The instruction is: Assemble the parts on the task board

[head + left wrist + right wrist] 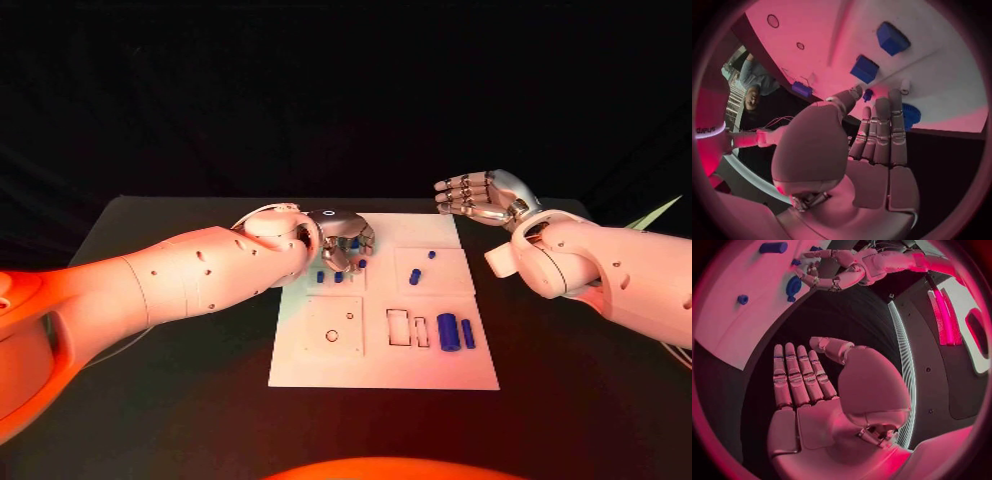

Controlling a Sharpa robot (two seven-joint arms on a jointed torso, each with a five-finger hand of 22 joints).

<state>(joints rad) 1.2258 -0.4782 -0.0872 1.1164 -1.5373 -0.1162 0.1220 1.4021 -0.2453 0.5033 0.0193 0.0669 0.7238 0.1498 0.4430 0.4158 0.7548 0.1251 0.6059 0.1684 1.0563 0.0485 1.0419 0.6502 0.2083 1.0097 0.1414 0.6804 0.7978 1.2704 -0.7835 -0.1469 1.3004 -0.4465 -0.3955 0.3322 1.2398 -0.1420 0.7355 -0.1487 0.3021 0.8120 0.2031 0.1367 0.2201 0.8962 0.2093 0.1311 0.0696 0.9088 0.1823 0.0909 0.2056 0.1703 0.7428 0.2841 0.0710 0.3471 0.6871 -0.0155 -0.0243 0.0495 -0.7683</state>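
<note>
Lying on the flat white task board, small blue cylindrical parts.

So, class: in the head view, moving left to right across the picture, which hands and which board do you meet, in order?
left hand → task board → right hand

A black bench is seen under the plate, with a dark backdrop hung behind it.
</note>
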